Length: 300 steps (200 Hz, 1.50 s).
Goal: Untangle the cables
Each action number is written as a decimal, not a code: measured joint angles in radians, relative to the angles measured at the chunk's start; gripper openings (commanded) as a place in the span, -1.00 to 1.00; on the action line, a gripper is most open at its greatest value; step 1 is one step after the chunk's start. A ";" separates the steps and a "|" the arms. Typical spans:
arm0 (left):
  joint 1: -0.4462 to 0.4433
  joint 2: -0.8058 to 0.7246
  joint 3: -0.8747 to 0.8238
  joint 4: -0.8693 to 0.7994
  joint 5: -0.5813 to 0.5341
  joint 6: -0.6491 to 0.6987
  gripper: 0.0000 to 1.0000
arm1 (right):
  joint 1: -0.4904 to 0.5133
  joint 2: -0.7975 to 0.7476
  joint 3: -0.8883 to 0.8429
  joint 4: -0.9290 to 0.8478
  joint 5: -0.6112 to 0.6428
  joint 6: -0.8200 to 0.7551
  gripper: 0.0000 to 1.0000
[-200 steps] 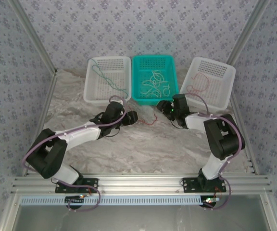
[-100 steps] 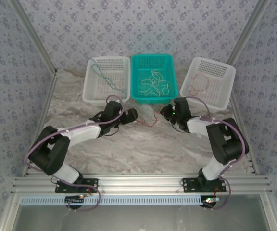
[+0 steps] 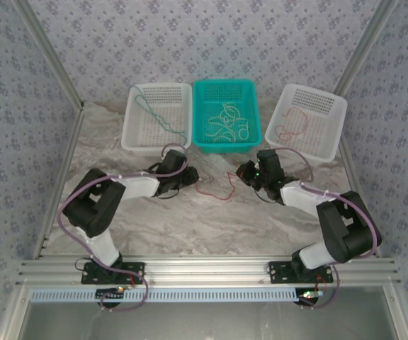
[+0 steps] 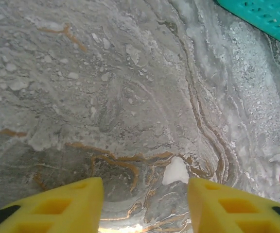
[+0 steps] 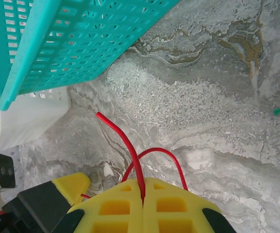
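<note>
Right wrist close-up: thin red wire pinched, light and limp

The right gripper has its yellow fingers pressed together on a thin red wire. The wire stands up from the seam between the fingers and also makes a small loop beside it. In the top view the wire lies on the marbled table, near the middle and just in front of the teal plastic basket. It runs from the right gripper toward the left gripper. The left gripper's fingers stand apart over bare table with nothing between them.

I judge this wire to be very light, soft and a little springy. It will probably bend and follow any pull, and it may slip out of smooth pads. A good place to hold it seems to be close to a free end, across the wire, not on a loop. A green wire lies in the white plastic basket at the far left of the table, and cream wires lie in the teal one.
</note>
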 measured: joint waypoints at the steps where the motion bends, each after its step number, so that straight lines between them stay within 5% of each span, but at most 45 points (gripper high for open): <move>1: 0.000 0.001 0.000 0.000 0.000 -0.002 -0.49 | 0.000 0.000 0.000 -0.001 0.000 0.000 -1.00; 17: -0.012 0.009 0.000 0.002 0.010 -0.018 -1.00 | 0.000 -0.012 0.000 -0.022 0.005 -0.001 -1.00; 62: 0.005 -0.062 -0.016 -0.028 0.021 -0.005 -1.00 | -0.069 -0.095 0.000 -0.115 0.006 -0.028 -1.00; 115: 0.156 -0.417 -0.070 -0.127 -0.008 0.048 -1.00 | -0.380 -0.421 -0.033 -0.278 0.010 -0.079 -1.00; 199: 0.126 -0.493 -0.064 -0.180 0.078 0.068 -1.00 | -0.580 -0.675 -0.040 -0.494 -0.131 -0.060 -1.00; 238: 0.080 -0.507 -0.058 -0.146 0.101 0.106 -1.00 | -0.577 -0.660 0.045 -0.504 -0.128 -0.071 -1.00; 254: 0.019 -0.494 -0.022 -0.136 0.088 0.149 -0.68 | -0.540 -0.613 0.161 -0.503 -0.088 -0.108 -1.00; 278: -0.065 -0.427 0.104 -0.109 0.086 0.218 0.31 | -0.481 -0.527 0.398 -0.494 -0.015 -0.204 -1.00; 300: -0.090 -0.354 0.208 -0.070 0.098 0.251 0.75 | -0.453 -0.431 0.624 -0.507 0.073 -0.299 -1.00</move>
